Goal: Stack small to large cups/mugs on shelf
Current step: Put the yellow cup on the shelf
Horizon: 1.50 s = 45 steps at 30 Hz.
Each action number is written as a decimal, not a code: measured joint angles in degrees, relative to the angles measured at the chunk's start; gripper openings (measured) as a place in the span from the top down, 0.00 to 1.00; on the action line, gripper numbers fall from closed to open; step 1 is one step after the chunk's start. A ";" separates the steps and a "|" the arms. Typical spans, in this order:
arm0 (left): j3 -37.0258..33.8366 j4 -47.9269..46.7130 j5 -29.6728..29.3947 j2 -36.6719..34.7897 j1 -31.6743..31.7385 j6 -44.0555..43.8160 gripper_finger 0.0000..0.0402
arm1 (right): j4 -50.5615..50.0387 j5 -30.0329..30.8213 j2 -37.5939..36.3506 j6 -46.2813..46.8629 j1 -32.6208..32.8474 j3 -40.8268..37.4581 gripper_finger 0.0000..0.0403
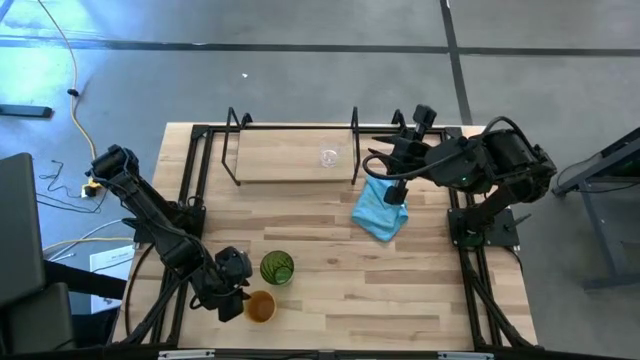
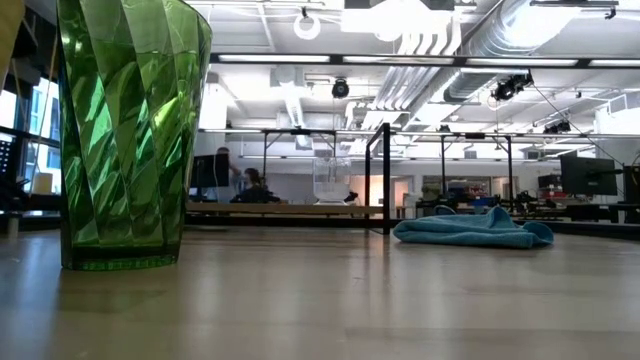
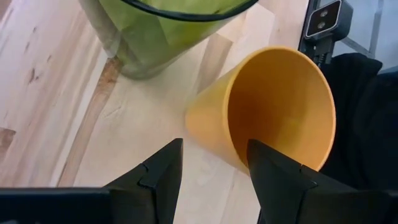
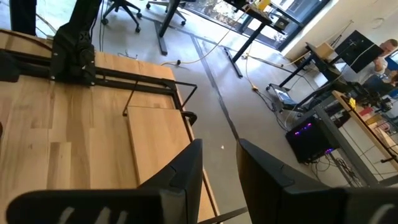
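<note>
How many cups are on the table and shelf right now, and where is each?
3. The clear glass cup stands on the shelf. The green cup stands near the table's front edge. The orange cup is beside it, at the left gripper. None looks hidden.

Grey concrete floor (image 1: 300, 80) — exposed ceiling ducts (image 2: 470, 40), desks (image 4: 323, 112) behind.

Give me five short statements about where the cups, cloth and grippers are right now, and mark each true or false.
1. The clear glass cup stands on the shelf. True.
2. The green cup is on the shelf. False: it stands on the table.
3. The left gripper has its fingers at the orange cup. True.
4. The blue cloth covers the orange cup. False: it lies apart, near the right gripper.
5. The orange cup sits inside the green cup. False: beside it.
</note>
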 joint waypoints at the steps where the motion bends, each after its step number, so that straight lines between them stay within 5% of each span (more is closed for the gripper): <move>1: 0.00 0.11 0.04 0.00 0.00 0.02 0.58 | 0.00 0.01 0.00 0.00 0.00 0.00 0.77; 45: -0.02 2.28 -1.94 2.62 0.00 4.09 0.58 | 0.04 -2.27 0.02 1.16 0.00 0.00 0.77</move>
